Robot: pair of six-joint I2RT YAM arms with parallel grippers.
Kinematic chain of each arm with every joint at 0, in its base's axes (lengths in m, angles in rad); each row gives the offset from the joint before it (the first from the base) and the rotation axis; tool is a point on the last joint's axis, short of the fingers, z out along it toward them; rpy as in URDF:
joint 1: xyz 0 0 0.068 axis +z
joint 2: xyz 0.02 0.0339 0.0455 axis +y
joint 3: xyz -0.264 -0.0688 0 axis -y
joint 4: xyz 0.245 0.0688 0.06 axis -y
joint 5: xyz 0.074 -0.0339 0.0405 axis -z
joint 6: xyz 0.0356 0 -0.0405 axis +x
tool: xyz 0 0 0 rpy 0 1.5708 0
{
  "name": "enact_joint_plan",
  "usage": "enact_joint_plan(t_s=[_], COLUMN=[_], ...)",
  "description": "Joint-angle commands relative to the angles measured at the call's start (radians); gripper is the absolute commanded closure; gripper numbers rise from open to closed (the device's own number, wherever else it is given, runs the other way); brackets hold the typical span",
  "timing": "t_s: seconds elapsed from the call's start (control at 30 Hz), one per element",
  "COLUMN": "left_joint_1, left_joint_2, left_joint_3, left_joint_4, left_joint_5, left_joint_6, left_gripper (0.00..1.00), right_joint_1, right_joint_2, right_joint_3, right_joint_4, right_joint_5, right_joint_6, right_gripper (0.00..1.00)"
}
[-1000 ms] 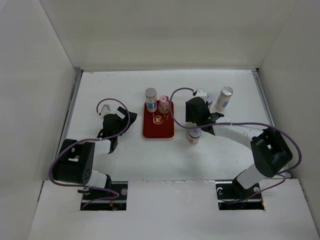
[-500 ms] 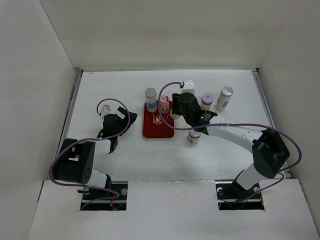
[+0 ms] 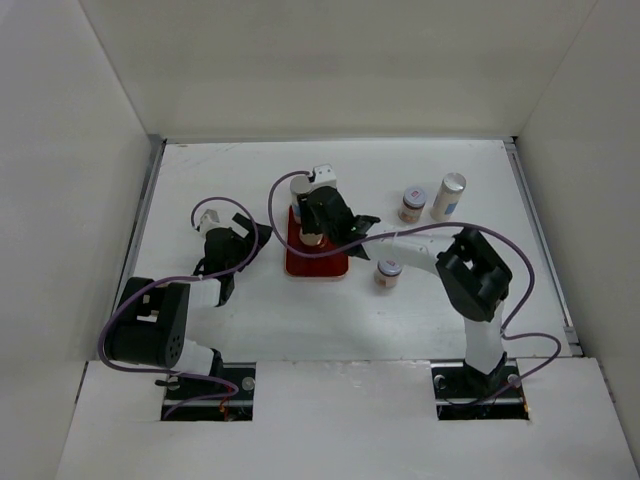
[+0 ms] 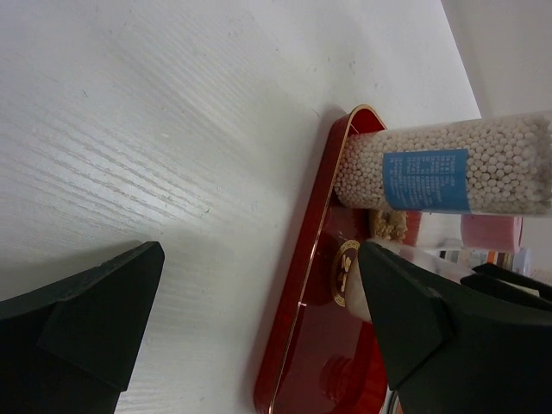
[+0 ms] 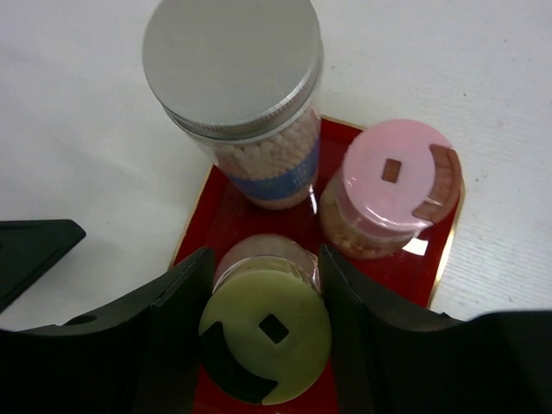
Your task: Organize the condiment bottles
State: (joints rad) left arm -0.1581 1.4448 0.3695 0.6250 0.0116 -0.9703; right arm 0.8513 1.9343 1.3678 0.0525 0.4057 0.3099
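My right gripper (image 5: 266, 293) is shut on the yellow-green-lidded jar (image 5: 266, 335) and holds it over the near left part of the red tray (image 5: 216, 220); I cannot tell if it touches the tray. On the tray behind it stand a tall silver-lidded jar (image 5: 231, 65) and a pink-lidded jar (image 5: 397, 185). In the top view my right gripper (image 3: 313, 230) hides most of them. My left gripper (image 3: 232, 262) is open and empty on the table left of the tray (image 4: 315, 345), with the tall jar (image 4: 440, 168) beyond.
Right of the tray (image 3: 320, 265) stand three more jars: a small one with a pinkish lid (image 3: 411, 203), a tall silver-lidded one (image 3: 447, 196), and a small one with a purplish-white lid (image 3: 388, 272) nearer the arms. White walls enclose the table.
My right gripper has swung left from the table right of the tray to over the tray, carrying the yellow-green-lidded jar. The left arm has not moved.
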Motion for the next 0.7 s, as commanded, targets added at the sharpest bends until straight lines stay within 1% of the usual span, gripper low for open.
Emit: enact_joint_plan(t_s=[0.0,0.13,0.27,0.37,0.43,0.53,0.67], left_joint_1=[0.006,0.007,0.007,0.009,0.01,0.012,0.013], left_joint_2=[-0.012,-0.011,-0.007,-0.009,-0.011,-0.012,-0.015], left_joint_3=[-0.004,-0.004,-0.003,-0.003,-0.004,-0.006,-0.006], left_joint_4=[0.053,0.053,0.053,0.053,0.053,0.053,0.053], left_joint_5=[0.01,0.01,0.014,0.014,0.014,0.014,0.014], left_joint_6=[-0.005,-0.005,-0.007,-0.007,-0.007,-0.007,-0.007], left_gripper=[0.0,0.0,0.0,0.0,0.0,0.0,0.0], right_joint_1=[0.008,0.021,0.031,0.036,0.039,0.05,0.056], right_joint_2=[0.015,0.063,0.098,0.091,0.06,-0.027,-0.19], right_joint_3=[0.096,0.119,0.131,0.129,0.122,0.09,-0.017], right_joint_4=[0.053,0.05,0.046,0.046,0.046,0.047,0.058], right_joint_5=[-0.022,-0.038,-0.03,-0.03,-0.031,-0.034,-0.027], right_joint_6=[0.0,0.011,0.018,0.024,0.024,0.023,0.018], right_gripper=[0.51,0.47,0.35,0.26,0.23,0.23,0.22])
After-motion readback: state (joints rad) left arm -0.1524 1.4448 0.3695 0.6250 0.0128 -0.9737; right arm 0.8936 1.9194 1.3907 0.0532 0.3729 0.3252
